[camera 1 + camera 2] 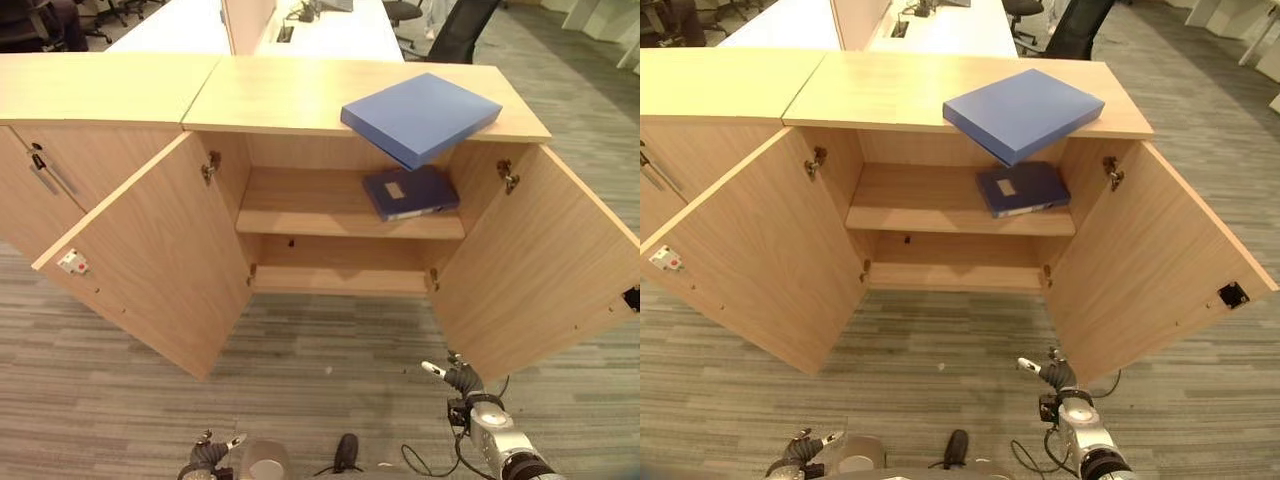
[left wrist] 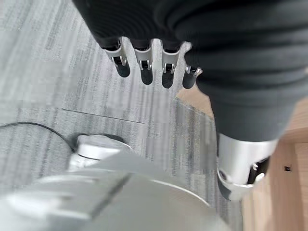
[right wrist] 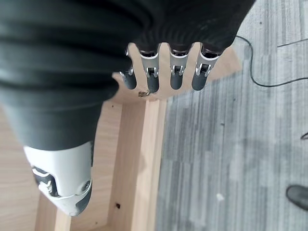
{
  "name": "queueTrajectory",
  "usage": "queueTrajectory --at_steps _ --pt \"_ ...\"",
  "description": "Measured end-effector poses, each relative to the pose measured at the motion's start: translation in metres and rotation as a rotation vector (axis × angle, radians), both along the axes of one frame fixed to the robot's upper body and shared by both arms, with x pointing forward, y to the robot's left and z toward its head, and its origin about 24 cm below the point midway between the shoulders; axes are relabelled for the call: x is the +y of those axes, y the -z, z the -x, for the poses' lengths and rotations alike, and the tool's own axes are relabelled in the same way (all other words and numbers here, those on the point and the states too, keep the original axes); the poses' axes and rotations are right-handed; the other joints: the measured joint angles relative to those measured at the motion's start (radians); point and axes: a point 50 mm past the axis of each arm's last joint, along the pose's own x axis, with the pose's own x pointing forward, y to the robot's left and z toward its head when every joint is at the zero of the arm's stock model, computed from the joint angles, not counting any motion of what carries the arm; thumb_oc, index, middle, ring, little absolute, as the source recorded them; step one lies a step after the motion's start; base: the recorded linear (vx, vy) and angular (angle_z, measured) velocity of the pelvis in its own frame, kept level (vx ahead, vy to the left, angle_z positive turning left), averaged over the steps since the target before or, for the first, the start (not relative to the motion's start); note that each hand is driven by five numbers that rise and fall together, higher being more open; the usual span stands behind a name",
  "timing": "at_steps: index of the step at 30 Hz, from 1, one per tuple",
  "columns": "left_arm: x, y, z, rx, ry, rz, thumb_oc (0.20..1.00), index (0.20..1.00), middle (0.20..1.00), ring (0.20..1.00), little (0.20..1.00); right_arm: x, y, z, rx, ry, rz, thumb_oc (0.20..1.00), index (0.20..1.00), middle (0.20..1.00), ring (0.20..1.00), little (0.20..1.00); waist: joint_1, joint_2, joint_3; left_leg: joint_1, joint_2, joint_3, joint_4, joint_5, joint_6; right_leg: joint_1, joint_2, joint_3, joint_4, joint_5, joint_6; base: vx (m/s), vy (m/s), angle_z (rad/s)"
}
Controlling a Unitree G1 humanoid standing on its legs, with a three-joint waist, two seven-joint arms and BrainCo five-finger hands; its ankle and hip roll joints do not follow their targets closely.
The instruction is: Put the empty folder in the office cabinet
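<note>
Left eye view: left hand (image 1: 212,452) low, fingers relaxed and empty; cabinet (image 1: 340,215) doors wide — blue folder (image 1: 421,117) overhangs its top; right hand (image 1: 458,380) also slack, empty. Nothing grasped yet — next, reach up for the folder.

Cabinet (image 1: 300,100) top carries blue folder (image 1: 420,115) overhanging front edge; shelf (image 1: 300,215) holds dark folder (image 1: 410,192).

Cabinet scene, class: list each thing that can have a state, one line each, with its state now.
Cabinet doors: both swung open.
Blue folder: closed, flat on the cabinet top, overhanging the front edge.
Dark folder: lying flat on the upper shelf.
Left hand: open, empty.
Right hand: open, empty.
</note>
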Motion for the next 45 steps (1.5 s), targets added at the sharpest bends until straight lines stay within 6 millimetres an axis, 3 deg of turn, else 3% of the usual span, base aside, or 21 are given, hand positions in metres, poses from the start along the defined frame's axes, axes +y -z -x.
queueTrajectory --at_steps 3,4,6,7,9,10,12,13,14,16,17,18,21,22,24,27,32,35,37,39,45 --pt "-0.006 0.001 -0.001 -0.002 -0.003 0.012 1.0 1.0 1.0 1.0 1.0 -0.006 -0.035 -0.024 -0.155 -0.046 0.117 1.0 1.0 1.0 1.0 1.0 -0.002 0.038 0.024 -0.002 -0.011 -0.002 -0.233 0.056 -0.027 -0.001 0.004 0.005 0.0 0.0 0.0 0.1 0.056 0.02" --pt "-0.008 0.0 -0.004 -0.023 -0.002 0.012 1.0 1.0 1.0 1.0 1.0 -0.006 -0.061 -0.039 -0.273 -0.093 0.2 1.0 1.0 1.0 1.0 1.0 0.004 0.052 0.031 -0.018 -0.011 -0.015 -0.264 0.067 -0.027 0.006 0.01 0.009 0.0 0.0 0.0 0.15 0.09 -0.08" --pt "-0.008 0.0 -0.002 -0.026 -0.005 0.005 1.0 1.0 1.0 1.0 1.0 -0.006 -0.088 -0.052 -0.4 -0.099 0.278 1.0 1.0 1.0 1.0 1.0 0.014 0.067 0.026 -0.028 -0.012 -0.019 -0.253 0.067 -0.027 0.028 0.012 0.013 0.0 0.001 -0.002 0.26 0.194 -0.14" --pt "-0.012 0.0 -0.002 -0.036 -0.009 0.011 1.0 1.0 1.0 1.0 1.0 -0.011 -0.116 -0.051 -0.51 -0.129 0.422 1.0 1.0 1.0 1.0 1.0 0.015 0.082 0.023 -0.032 -0.012 -0.021 -0.263 0.066 -0.027 0.035 0.015 0.021 0.0 0.0 -0.001 0.24 0.222 -0.11" --pt "-0.018 0.001 0.001 -0.042 -0.02 0.015 1.0 1.0 1.0 1.0 1.0 -0.015 -0.146 -0.057 -0.65 -0.091 0.537 1.0 1.0 1.0 1.0 1.0 0.014 0.098 0.022 -0.031 -0.012 -0.02 -0.257 0.066 -0.026 0.033 0.015 0.05 0.0 0.001 -0.002 0.18 0.187 -0.32" --pt "-0.02 0.001 0.001 -0.042 -0.021 0.018 1.0 1.0 1.0 1.0 1.0 -0.017 -0.149 -0.058 -0.662 -0.071 0.561 1.0 1.0 1.0 1.0 1.0 0.01 0.113 0.018 -0.028 -0.012 -0.021 -0.258 0.069 -0.023 0.035 0.014 0.065 0.0 0.003 0.002 0.19 0.218 -0.57" --pt "-0.028 0.003 0.005 -0.037 -0.028 0.033 1.0 1.0 1.0 1.0 1.0 -0.021 -0.152 -0.058 -0.663 -0.056 0.619 1.0 1.0 1.0 1.0 1.0 0.012 0.143 0.01 0.004 -0.01 -0.024 -0.263 0.078 -0.004 0.043 0.018 0.094 0.0 -0.001 0.036 0.2 0.257 -0.48" --pt "-0.028 0.004 0.006 -0.034 -0.032 0.03 1.0 1.0 1.0 1.0 1.0 -0.019 -0.151 -0.058 -0.662 -0.057 0.631 1.0 1.0 1.0 1.0 1.0 0.012 0.146 0.008 0.01 -0.013 -0.015 -0.262 0.11 0.014 0.045 0.014 0.106 0.0 -0.004 0.052 0.18 0.232 -0.49" --pt "-0.027 0.003 0.006 -0.039 -0.034 0.022 1.0 1.0 1.0 1.0 1.0 -0.017 -0.149 -0.057 -0.661 -0.058 0.634 1.0 1.0 1.0 1.0 1.0 0.009 0.145 0.008 0.016 -0.025 0.014 -0.263 0.16 0.059 0.049 -0.002 0.116 0.0 -0.008 0.079 0.12 0.139 -0.35" --pt "-0.02 -0.003 -0.009 -0.094 -0.022 -0.001 1.0 1.0 1.0 1.0 1.0 -0.014 -0.144 -0.054 -0.651 -0.054 0.647 1.0 1.0 1.0 1.0 1.0 0.003 0.115 0.004 0.019 -0.085 0.031 -0.252 0.154 0.101 0.052 -0.067 0.115 0.0 -0.018 0.131 0.21 0.359 -0.05" --pt "-0.019 -0.006 -0.016 -0.117 -0.018 -0.015 1.0 1.0 1.0 1.0 1.0 -0.008 -0.147 -0.055 -0.673 -0.05 0.655 1.0 1.0 1.0 1.0 1.0 0.009 0.108 0.006 0.04 -0.121 0.041 -0.249 0.122 0.14 0.063 -0.099 0.118 0.007 -0.018 0.156 0.27 0.552 -0.16" --pt "-0.02 -0.005 -0.01 -0.104 -0.031 -0.015 1.0 1.0 1.0 1.0 1.0 0.003 -0.148 -0.056 -0.702 -0.06 0.651 1.0 1.0 1.0 1.0 1.0 0.011 0.114 -0.002 0.061 -0.132 0.06 -0.253 0.106 0.155 0.07 -0.117 0.122 0.011 -0.015 0.163 0.15 0.378 -0.6" --pt "-0.02 -0.005 -0.014 -0.105 -0.019 -0.036 1.0 1.0 1.0 1.0 1.0 0.024 -0.157 -0.064 -0.774 -0.102 0.679 1.0 1.0 1.0 1.0 1.0 0.023 0.125 -0.008 0.084 -0.167 0.118 -0.254 0.058 0.187 0.06 -0.16 0.137 0.044 -0.014 0.176 0.2 0.301 -0.42" --pt "-0.021 -0.007 -0.019 -0.117 -0.003 -0.045 1.0 1.0 1.0 1.0 1.0 0.022 -0.149 -0.058 -0.754 -0.072 0.698 1.0 1.0 1.0 1.0 1.0 0.02 0.146 -0.021 0.104 -0.172 0.1 -0.254 0.042 0.197 0.029 -0.178 0.089 0.176 -0.061 0.173 0.19 0.104 0.22" --pt "-0.019 -0.008 -0.018 -0.121 0.031 -0.071 1.0 1.0 1.0 1.0 1.0 0.025 -0.145 -0.054 -0.747 -0.071 0.705 1.0 1.0 1.0 1.0 1.0 0.03 0.137 -0.038 0.116 -0.19 0.087 -0.253 0.026 0.207 -0.047 -0.214 0.055 0.298 -0.118 0.19 0.15 0.045 0.16" --pt "-0.021 -0.007 -0.013 -0.109 0.025 -0.074 1.0 1.0 1.0 1.0 1.0 0.019 -0.146 -0.053 -0.743 -0.029 0.76 1.0 1.0 1.0 1.0 1.0 0.01 0.139 -0.037 0.11 -0.192 0.077 -0.252 0.035 0.21 -0.134 -0.203 0.034 0.209 -0.102 0.23 0.1 -0.017 0.22" --pt "-0.019 -0.007 -0.01 -0.105 0.021 -0.082 1.0 1.0 1.0 1.0 1.0 0.013 -0.138 -0.045 -0.702 0.049 0.794 1.0 1.0 1.0 1.0 1.0 -0.01 0.118 -0.03 0.173 -0.2 0.056 -0.252 0.011 0.205 -0.148 -0.183 0.028 0.123 0.004 0.219 0.1 -0.051 0.27" --pt "-0.018 -0.003 0.007 -0.06 0.004 -0.092 1.0 1.0 1.0 1.0 1.0 0.012 -0.131 -0.039 -0.677 0.076 0.793 1.0 1.0 1.0 1.0 1.0 0.0 0.088 -0.046 0.218 -0.204 0.063 -0.253 -0.017 0.18 -0.103 -0.176 0.031 0.069 0.106 0.199 0.13 -0.102 -0.07" --pt "-0.02 -0.001 0.018 -0.032 -0.014 -0.085 1.0 1.0 1.0 1.0 1.0 0.007 -0.125 -0.033 -0.644 0.09 0.796 1.0 1.0 1.0 1.0 1.0 -0.005 0.095 -0.051 0.232 -0.179 0.066 -0.253 -0.029 0.163 -0.062 -0.142 0.029 0.006 0.129 0.185 0.14 -0.118 -0.18" --pt "-0.02 0.0 0.024 -0.016 -0.017 -0.084 1.0 1.0 1.0 1.0 1.0 0.002 -0.113 -0.023 -0.583 0.09 0.8 1.0 1.0 1.0 1.0 1.0 -0.011 0.098 -0.052 0.249 -0.145 0.072 -0.253 -0.039 0.146 -0.049 -0.104 0.033 0.0 0.121 0.154 0.11 -0.095 -0.19" --pt "-0.023 0.001 0.025 -0.016 -0.017 -0.074 1.0 1.0 1.0 1.0 1.0 -0.001 -0.105 -0.015 -0.539 0.086 0.805 1.0 1.0 1.0 1.0 1.0 -0.042 0.112 -0.06 0.257 -0.1 0.08 -0.253 -0.042 0.136 -0.045 -0.058 0.035 0.0 0.102 0.127 0.06 -0.059 -0.08"
